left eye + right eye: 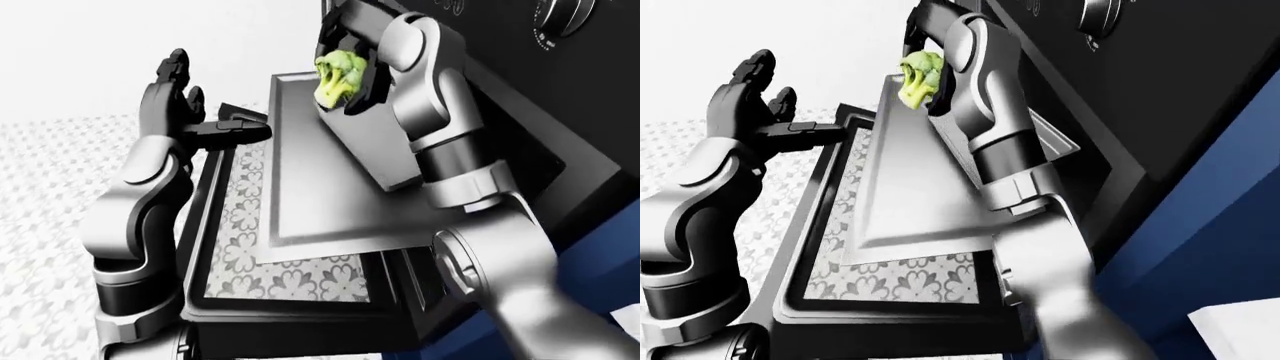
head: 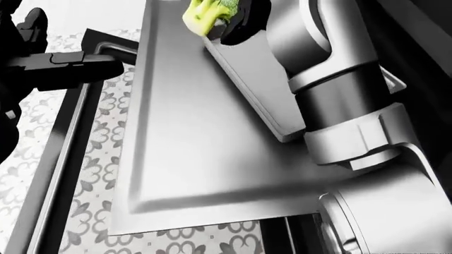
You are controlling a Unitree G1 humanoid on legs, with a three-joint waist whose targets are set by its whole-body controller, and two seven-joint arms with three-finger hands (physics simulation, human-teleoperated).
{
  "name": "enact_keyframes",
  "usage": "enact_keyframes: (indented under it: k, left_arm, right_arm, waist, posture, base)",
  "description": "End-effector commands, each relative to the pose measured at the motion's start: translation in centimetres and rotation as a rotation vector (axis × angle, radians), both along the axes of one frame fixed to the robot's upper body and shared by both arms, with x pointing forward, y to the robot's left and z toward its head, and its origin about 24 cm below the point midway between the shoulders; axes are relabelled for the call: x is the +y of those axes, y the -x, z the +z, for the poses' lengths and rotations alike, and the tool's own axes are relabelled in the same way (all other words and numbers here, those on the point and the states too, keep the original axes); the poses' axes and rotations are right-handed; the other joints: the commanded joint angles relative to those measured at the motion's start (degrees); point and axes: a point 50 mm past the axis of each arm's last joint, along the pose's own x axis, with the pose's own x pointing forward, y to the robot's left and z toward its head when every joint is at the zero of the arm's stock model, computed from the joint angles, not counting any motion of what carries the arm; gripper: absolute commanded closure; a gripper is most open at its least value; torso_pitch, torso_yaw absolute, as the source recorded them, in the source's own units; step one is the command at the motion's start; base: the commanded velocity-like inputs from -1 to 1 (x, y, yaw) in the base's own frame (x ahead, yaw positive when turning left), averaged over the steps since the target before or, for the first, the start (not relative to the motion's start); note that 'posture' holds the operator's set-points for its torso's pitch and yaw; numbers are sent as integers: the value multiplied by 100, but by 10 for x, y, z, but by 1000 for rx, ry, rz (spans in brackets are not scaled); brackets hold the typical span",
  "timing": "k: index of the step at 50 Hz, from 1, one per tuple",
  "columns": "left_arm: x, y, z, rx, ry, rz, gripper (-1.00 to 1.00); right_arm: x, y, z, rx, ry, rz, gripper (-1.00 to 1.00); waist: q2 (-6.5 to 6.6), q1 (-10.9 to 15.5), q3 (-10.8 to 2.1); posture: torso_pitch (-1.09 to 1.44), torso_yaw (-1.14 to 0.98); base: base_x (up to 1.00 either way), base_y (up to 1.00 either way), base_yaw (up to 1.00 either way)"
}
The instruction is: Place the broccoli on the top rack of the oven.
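Left-eye view: yellow-green broccoli floret (image 1: 338, 75) gripped in the closed dark fingers (image 1: 372, 71) of the grey right hand (image 1: 352, 60), held near the top, above two flat grey metal oven racks (image 1: 320, 187) pulled out over the lowered black glass oven door (image 1: 215, 300). Grey-and-black left hand (image 1: 175, 94) raised at left, fingers spread open, touching nothing, just beside the racks' left edge. Black oven front (image 1: 540, 105) at right, round knob (image 1: 560, 15) at top right.

Head view: broccoli at top centre, over the upper rack's far corner; patterned grey floor tiles (image 2: 70, 211) seen through the door glass.

Right-eye view: blue cabinet panel (image 1: 1200, 247) at right.
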Motion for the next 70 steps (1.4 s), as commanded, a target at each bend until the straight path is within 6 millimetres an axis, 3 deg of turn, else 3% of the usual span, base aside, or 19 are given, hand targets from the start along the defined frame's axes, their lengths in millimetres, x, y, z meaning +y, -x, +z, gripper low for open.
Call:
enact_keyframes:
  k: [1, 19, 38, 51, 70]
  left_arm:
    - [2, 5, 18, -92, -6, 13, -100]
    - [0, 5, 16, -89, -8, 8, -100]
    - [0, 2, 13, -81, -9, 5, -100]
    - [1, 2, 8, -72, -11, 6, -100]
    - [2, 3, 4, -67, -12, 7, -100]
  right_arm:
    - [5, 10, 28, -113, -6, 27, 100]
    - [-13, -7, 31, -106, -3, -42, 100]
    - [-43, -27, 18, -130, 66, -195, 100]
    - [-68, -35, -4, -150, 57, -336, 100]
    - [-80, -39, -30, -169, 18, -421, 100]
  waist:
    - [-3, 10, -206]
    - [9, -41, -170]
    - [24, -15, -182]
    - [-1, 25, -224]
    - [-28, 61, -282]
  posture:
    - [0, 0]
    - [0, 0]
    - [0, 0]
    - [0, 0]
    - [0, 0]
  base:
    - [0, 0, 0]
    - [0, 0, 0]
    - [0, 0, 0]
    - [0, 0, 0]
    - [0, 0, 0]
